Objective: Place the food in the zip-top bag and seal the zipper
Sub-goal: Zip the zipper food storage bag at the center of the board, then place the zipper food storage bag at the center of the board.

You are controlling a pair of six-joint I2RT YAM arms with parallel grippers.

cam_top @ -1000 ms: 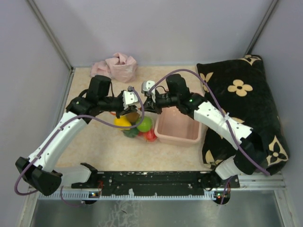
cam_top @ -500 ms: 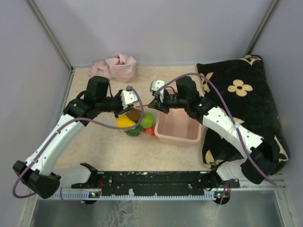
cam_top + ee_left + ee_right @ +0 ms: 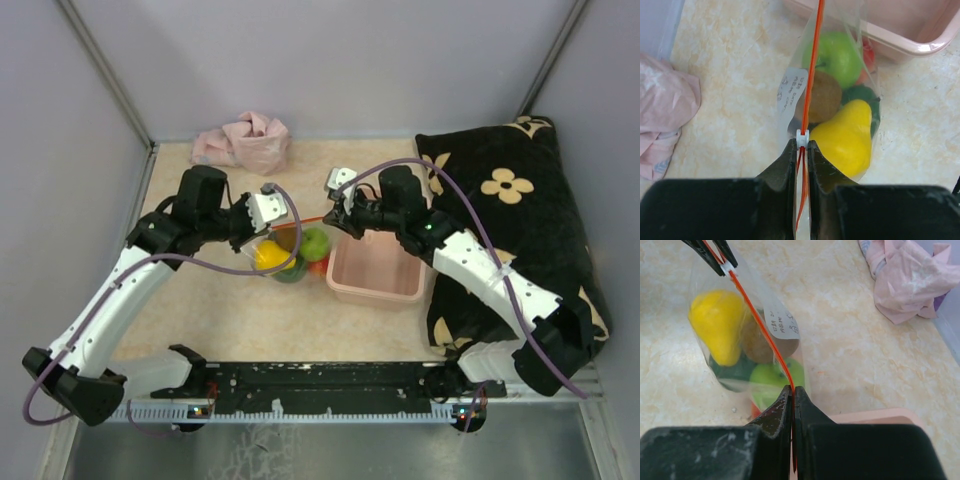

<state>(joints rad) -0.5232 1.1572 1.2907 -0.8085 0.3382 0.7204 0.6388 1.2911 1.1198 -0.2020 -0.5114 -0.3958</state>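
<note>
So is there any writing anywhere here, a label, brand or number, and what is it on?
Sticker on the clear bag: a few lines of dark handwriting, too small and blurred to read.
Nothing else carries text: the black pillow shows only flower patterns, and the pink tub and pink cloth are blank.

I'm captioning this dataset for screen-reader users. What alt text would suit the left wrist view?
The left gripper pinches the red-orange zipper of a clear zip-top bag at its white slider. The bag holds a green apple, a brown kiwi and a yellow pear; a pink tub sits top right, a pink cloth far left.
</note>
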